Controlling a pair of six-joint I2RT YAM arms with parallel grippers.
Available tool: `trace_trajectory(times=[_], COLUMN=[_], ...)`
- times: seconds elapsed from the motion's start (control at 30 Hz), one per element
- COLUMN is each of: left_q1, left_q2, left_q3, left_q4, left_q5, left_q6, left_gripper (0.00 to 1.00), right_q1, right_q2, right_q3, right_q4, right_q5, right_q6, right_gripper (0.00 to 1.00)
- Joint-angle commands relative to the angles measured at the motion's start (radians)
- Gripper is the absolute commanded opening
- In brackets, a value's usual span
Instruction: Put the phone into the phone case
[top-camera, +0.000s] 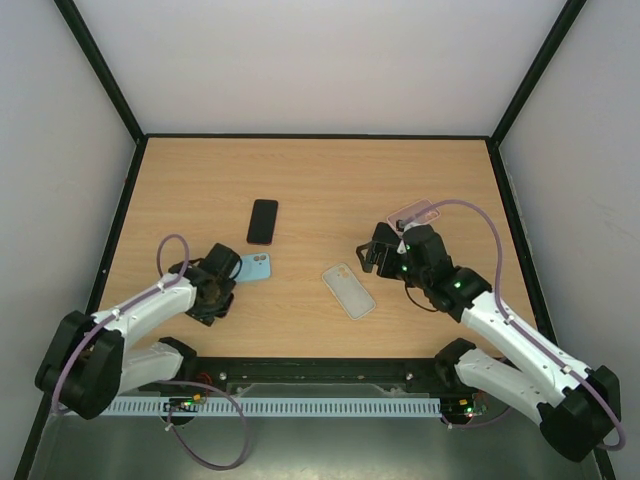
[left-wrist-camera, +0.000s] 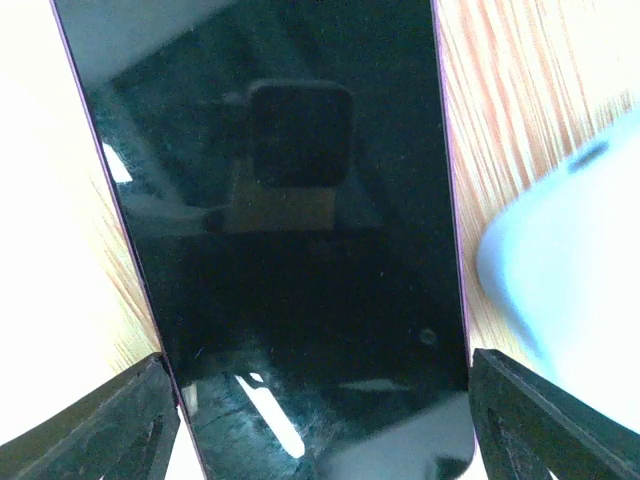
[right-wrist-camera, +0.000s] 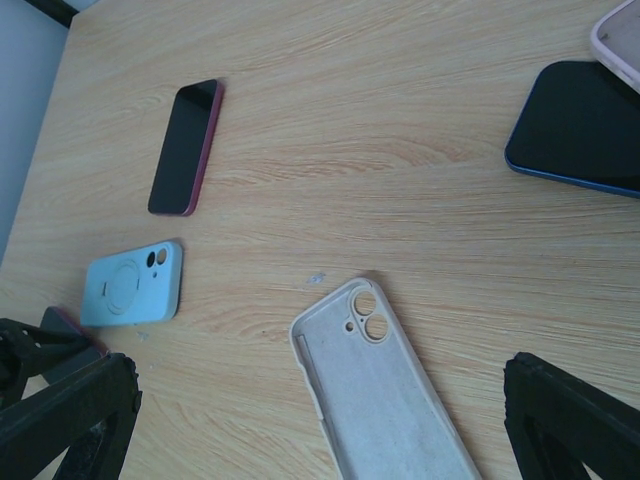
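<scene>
Left gripper (left-wrist-camera: 318, 425): black angular fingers (left-wrist-camera: 95, 430) are set astride the purple-rimmed phone (left-wrist-camera: 300, 250), a glossy black slab laid on the wood-grain table (top-camera: 320, 170). Whether it is clamped cannot be told.
Pale blue case (top-camera: 255, 267): matte, round-cornered, placed just beside that phone.
Red-edged phone (top-camera: 263, 221): slim, dark, laid farther back.
Whitish case (top-camera: 348, 290): hollow side up, twin lens cutout.
Right gripper (top-camera: 376, 256): jaws are spread wide, nothing is held.
Pink case (top-camera: 415, 213) and blue-rimmed phone (right-wrist-camera: 585, 125) are placed rightmost.
</scene>
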Motion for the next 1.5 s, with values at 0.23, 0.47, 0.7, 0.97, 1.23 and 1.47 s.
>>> trace_trajectory(times=[0.23, 0.47, 0.7, 0.97, 1.23, 1.47], left_q1=[-0.308, -0.347, -0.215, -0.001, 0.116, 0.196], left_q2=[0.076, 0.080, 0.001, -0.042, -0.019, 0.003], left_q3=[-0.020, 0.004, 0.027, 0.029, 0.054, 0.072], left_q4=[0.054, 0.006, -0.100, -0.121, -0.110, -0.125], left_q5=[0.142, 0.057, -0.047, -0.050, -0.015, -0.024], left_q6=[-0.245, -0.286, -0.214, -0.039, 0.067, 0.103], left_gripper=[0.80, 0.90, 0.99, 0.99, 0.99, 0.99], right_q1=[-0.004, -0.002, 0.000, 0.033, 0.099, 0.190], right_q2=[0.109, 0.349, 0.458, 0.506, 0.528, 0.547], right_q3=[-0.037, 0.006, -0.020, -0.040, -0.091, -0.112], right_q4=[0.009, 0.030, 0.083, 0.114, 0.199, 0.273], right_q5=[-0.050, -0.011, -0.059, -0.087, -0.119, -0.154], right_q6=[-0.111, -0.110, -0.134, -0.134, -0.056, 0.016], right_gripper=[0.83, 0.63, 0.57, 0.54, 0.48, 0.47])
